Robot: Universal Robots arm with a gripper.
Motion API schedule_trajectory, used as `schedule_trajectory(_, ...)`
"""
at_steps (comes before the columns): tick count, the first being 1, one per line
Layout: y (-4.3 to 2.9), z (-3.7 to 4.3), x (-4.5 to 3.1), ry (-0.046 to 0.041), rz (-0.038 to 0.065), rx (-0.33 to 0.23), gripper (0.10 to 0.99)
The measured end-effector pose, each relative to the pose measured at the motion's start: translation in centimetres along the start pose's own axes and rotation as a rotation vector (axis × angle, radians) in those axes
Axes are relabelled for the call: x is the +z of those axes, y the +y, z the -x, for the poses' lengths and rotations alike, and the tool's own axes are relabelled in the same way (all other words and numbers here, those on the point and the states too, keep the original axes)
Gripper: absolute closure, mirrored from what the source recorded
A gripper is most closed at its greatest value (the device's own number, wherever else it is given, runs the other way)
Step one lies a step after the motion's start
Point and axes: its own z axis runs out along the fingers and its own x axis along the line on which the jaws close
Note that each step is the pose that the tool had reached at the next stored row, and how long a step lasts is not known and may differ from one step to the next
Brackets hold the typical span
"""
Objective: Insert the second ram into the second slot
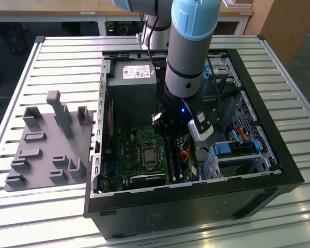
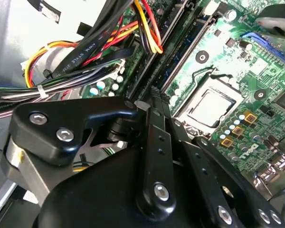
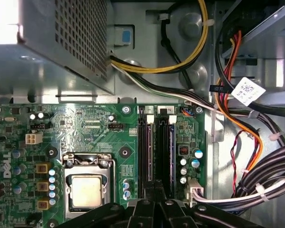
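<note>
My gripper [image 1: 176, 135] is down inside the open computer case [image 1: 196, 201], over the memory slots to the exterior view's right of the processor socket [image 3: 88, 190]. In both wrist views its fingertips [image 3: 154, 187] [image 2: 149, 97] stand pressed together on the near end of the second ram [image 3: 150, 152] [image 2: 180, 50]. This thin dark stick shows edge-on and lies in line with the second slot. Whether it is fully seated I cannot tell. Another dark blue stick [image 3: 171, 152] stands in a slot two places over.
Cable bundles [image 3: 247, 142] [image 2: 85, 61] run close beside the slots. The power supply box [image 1: 132, 77] stands behind them. Bright blue drive-bay clips [image 1: 235, 150] are at the exterior view's right. A grey holder fixture [image 1: 46, 144] lies on the slatted table outside the case.
</note>
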Motion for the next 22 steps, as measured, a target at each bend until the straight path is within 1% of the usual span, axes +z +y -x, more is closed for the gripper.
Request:
schedule_trajectory(1, 0.02, 0.01, 0.22, 0.0010, -0.003, 0.000, 0.980)
schedule_trajectory(4, 0.05, 0.02, 0.16, 0.0017, -0.006, 0.000, 0.980)
schedule_trajectory(5, 0.06, 0.02, 0.07, 0.0015, -0.005, 0.000, 0.980)
schedule_trajectory(6, 0.04, 0.01, 0.00, 0.0003, -0.002, 0.000, 0.980)
schedule_trajectory(8, 0.06, 0.02, -0.45, -0.0013, 0.004, 0.000, 0.980)
schedule_trajectory(10, 0.01, -0.01, -1.14, -0.0002, 0.001, 0.000, 0.980)
schedule_trajectory(12, 0.01, -0.01, -1.54, -0.0003, 0.001, 0.000, 0.980)
schedule_trajectory(22, 0.01, -0.02, -2.55, -0.0004, 0.001, 0.000, 0.980)
